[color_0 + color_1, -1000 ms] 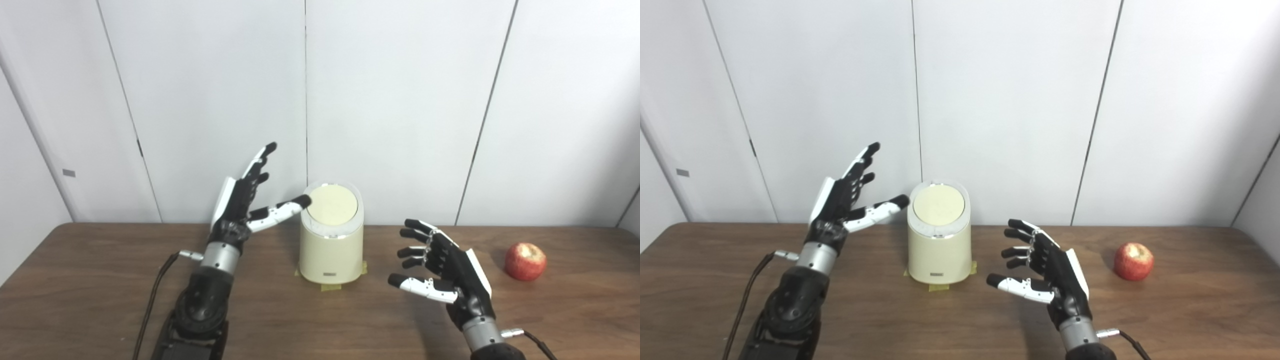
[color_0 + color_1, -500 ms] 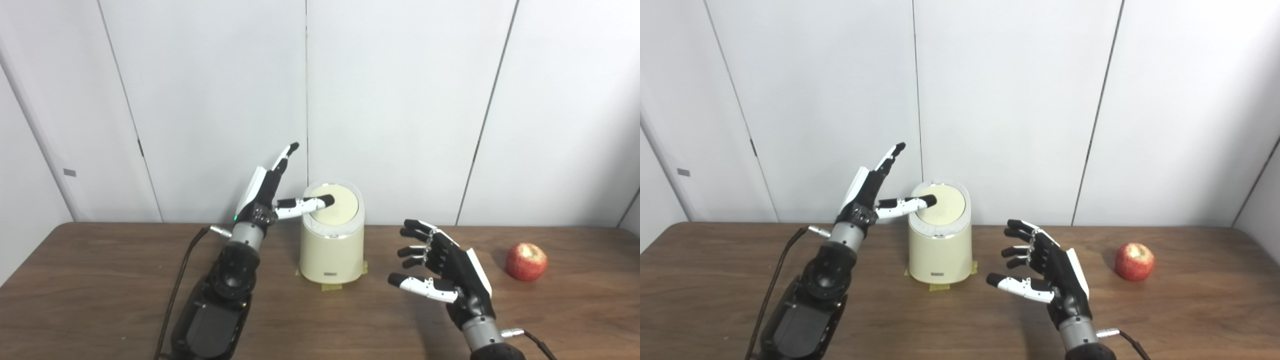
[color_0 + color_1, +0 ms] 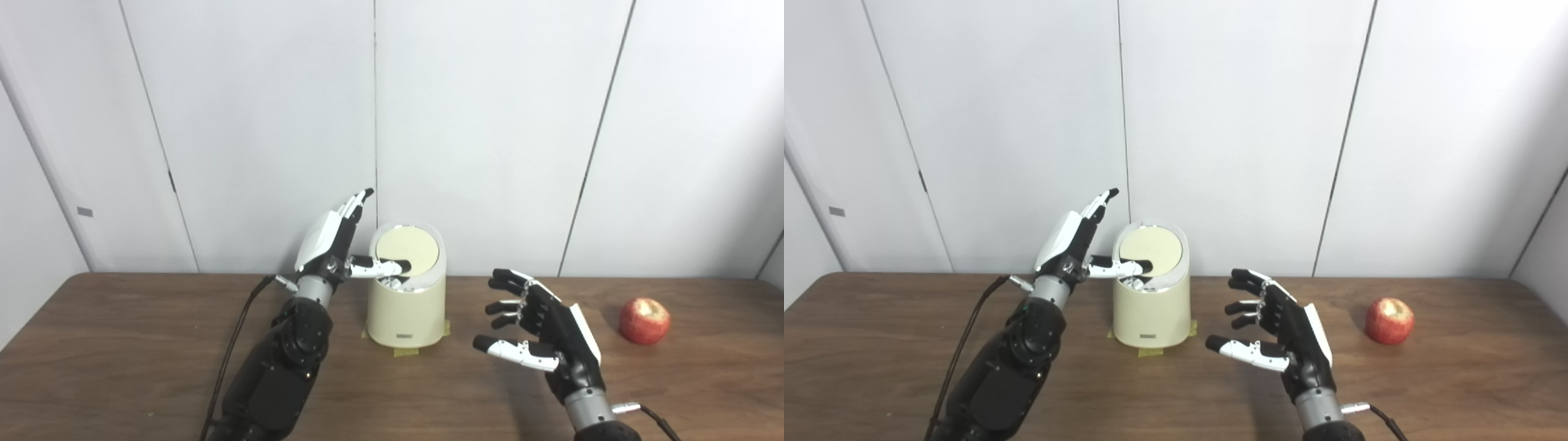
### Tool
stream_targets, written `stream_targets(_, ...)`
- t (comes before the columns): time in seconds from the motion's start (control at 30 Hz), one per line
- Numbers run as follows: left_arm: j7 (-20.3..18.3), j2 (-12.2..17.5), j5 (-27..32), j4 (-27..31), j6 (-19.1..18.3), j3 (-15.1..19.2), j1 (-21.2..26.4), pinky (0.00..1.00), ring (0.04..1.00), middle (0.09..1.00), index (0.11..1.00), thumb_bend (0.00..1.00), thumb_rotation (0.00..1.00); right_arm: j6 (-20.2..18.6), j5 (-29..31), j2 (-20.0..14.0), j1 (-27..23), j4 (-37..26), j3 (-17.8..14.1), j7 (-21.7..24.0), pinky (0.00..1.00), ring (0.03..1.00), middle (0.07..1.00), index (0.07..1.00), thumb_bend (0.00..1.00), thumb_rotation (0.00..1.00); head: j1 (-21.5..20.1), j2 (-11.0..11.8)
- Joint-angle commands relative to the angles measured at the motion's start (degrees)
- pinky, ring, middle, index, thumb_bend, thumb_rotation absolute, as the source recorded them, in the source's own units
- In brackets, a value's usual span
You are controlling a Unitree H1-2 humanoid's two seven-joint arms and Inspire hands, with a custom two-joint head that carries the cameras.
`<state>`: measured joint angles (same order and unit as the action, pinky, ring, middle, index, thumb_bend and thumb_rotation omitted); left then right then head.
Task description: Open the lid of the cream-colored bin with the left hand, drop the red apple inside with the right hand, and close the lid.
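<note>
Left hand (image 3: 334, 242) spread, thumb pressing bin (image 3: 406, 309) lid (image 3: 407, 248); right hand (image 3: 542, 334) open, empty, left of apple (image 3: 644, 320).

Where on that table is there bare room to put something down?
The wooden table is bare left of the left hand, and between the right hand and the red apple. It is crowded around the cream-colored cylindrical bin, by both hands.

Both the left hand (image 3: 331, 242) and the right hand (image 3: 548, 334) are black with white backs and white thumbs tipped in black — shiny silver wrists, thin dark cables, chunky black arms.
</note>
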<state>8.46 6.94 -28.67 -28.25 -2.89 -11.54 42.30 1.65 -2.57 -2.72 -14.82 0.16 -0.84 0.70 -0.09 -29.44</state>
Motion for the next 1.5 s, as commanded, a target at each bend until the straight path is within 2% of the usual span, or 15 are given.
stream_targets(0.0, 1.9, 0.7, -1.9, -0.1, 2.0, -0.8, 4.2, 0.92, 1.000, 1.000, 1.000, 0.85, 0.20, 2.2, 0.1, 0.2, -1.9, -2.4, 0.0, -0.4, 0.50, 0.597, 0.751, 0.741, 0.82, 0.15, 0.0, -0.1)
stream_targets(0.17, 2.6, 1.7, -5.6, -0.7, 1.4, -3.8, 4.3, 0.90, 1.000, 1.000, 1.000, 0.84, 0.12, 2.4, 0.6, 0.2, -2.0, -2.2, -0.1, -0.4, 0.51, 0.598, 0.750, 0.738, 0.82, 0.15, 0.0, -0.1)
stream_targets(0.4, 2.7, 4.7, -19.9, 1.7, -5.6, -12.5, 4.5, 0.87, 0.998, 1.000, 1.000, 0.89, 0.09, 2.0, 0.0, 0.4, -2.0, -2.9, 0.3, -0.7, 0.50, 0.589, 0.746, 0.734, 0.81, 0.13, 0.1, -0.1)
stream_targets(0.53, -0.3, 7.4, -28.6, 4.4, -9.9, -17.9, 4.9, 0.81, 0.975, 1.000, 1.000, 0.92, 0.09, 1.6, -0.2, 0.5, -1.9, -3.3, 0.4, -0.8, 0.50, 0.581, 0.743, 0.735, 0.80, 0.11, 0.1, -0.1)
stream_targets(0.67, -6.5, 9.4, -38.1, 8.8, -15.5, -21.8, 5.3, 0.83, 0.964, 1.000, 1.000, 0.99, 0.10, 1.6, -0.3, 0.4, -2.0, -3.5, 0.6, -0.7, 0.50, 0.587, 0.744, 0.735, 0.80, 0.12, 0.3, -0.5)
stream_targets(0.77, -10.3, 10.1, -42.8, 11.5, -17.4, -22.9, 5.0, 0.82, 0.955, 1.000, 1.000, 1.00, 0.07, 1.5, -0.2, 0.5, -1.9, -3.5, 0.5, -0.7, 0.50, 0.586, 0.742, 0.734, 0.81, 0.12, 0.4, -0.5)
stream_targets(0.87, -11.2, 9.9, -43.1, 13.5, -17.1, -21.6, 4.1, 0.81, 0.945, 1.000, 1.000, 1.00, 0.12, 1.6, -0.4, 0.3, -1.9, -3.5, 0.6, -0.7, 0.49, 0.586, 0.743, 0.735, 0.81, 0.13, 0.5, -0.5)
stream_targets(0.9, -10.5, 9.6, -42.2, 14.0, -16.7, -20.7, 3.7, 0.81, 0.944, 1.000, 1.000, 1.00, 0.13, 1.4, -0.3, 0.3, -1.8, -3.6, 0.6, -0.7, 0.49, 0.586, 0.743, 0.735, 0.81, 0.14, 0.5, -0.5)
stream_targets(0.97, -5.8, 7.6, -36.6, 15.2, -14.3, -16.4, 2.0, 0.78, 0.933, 0.991, 1.000, 1.00, 0.19, 1.0, -0.4, 0.3, -1.8, -3.7, 0.6, -0.7, 0.49, 0.585, 0.744, 0.732, 0.80, 0.12, 0.6, -0.5)
stream_targets(1.03, -0.2, 4.4, -26.7, 17.9, -9.1, -10.0, -0.6, 0.75, 0.918, 0.978, 0.991, 0.96, 0.26, 0.8, -0.7, 0.3, -1.8, -3.8, 0.7, -0.7, 0.49, 0.586, 0.744, 0.733, 0.79, 0.12, 0.6, -0.6)
stream_targets(1.13, 3.6, 1.4, -15.5, 21.7, -1.6, -3.1, -3.6, 0.69, 0.899, 0.976, 0.978, 0.87, 0.38, 0.2, -1.2, 0.3, -1.7, -4.1, 0.9, -0.8, 0.49, 0.590, 0.745, 0.734, 0.80, 0.15, 0.8, -0.5)
stream_targets(1.23, -0.1, 0.3, -2.8, 26.2, 2.9, 2.0, -6.2, 0.74, 0.920, 0.941, 0.952, 0.84, 0.34, -0.2, -1.2, 0.4, -1.6, -4.2, 0.8, -0.8, 0.49, 0.590, 0.740, 0.729, 0.80, 0.14, 0.8, -0.4)
stream_targets(1.3, -4.4, 0.3, 5.9, 29.9, 2.3, 4.9, -9.1, 0.71, 0.902, 0.930, 0.946, 0.85, 0.33, -0.2, -0.9, 0.3, -1.6, -4.1, 0.8, -0.6, 0.50, 0.592, 0.741, 0.730, 0.80, 0.14, 0.9, -0.4)
stream_targets(1.33, -5.9, 0.4, 8.7, 31.6, 1.7, 5.9, -10.8, 0.66, 0.871, 0.922, 0.941, 0.87, 0.35, -0.2, -0.7, 0.3, -1.6, -4.0, 0.8, -0.5, 0.50, 0.597, 0.743, 0.732, 0.80, 0.15, 0.8, -0.5)
stream_targets(1.47, -9.3, 1.9, 15.0, 34.7, 1.8, 8.5, -16.3, 0.64, 0.856, 0.918, 0.942, 0.89, 0.38, -0.2, -0.9, 0.2, -1.6, -4.0, 0.8, -0.6, 0.51, 0.598, 0.740, 0.732, 0.81, 0.16, 0.8, -0.5)
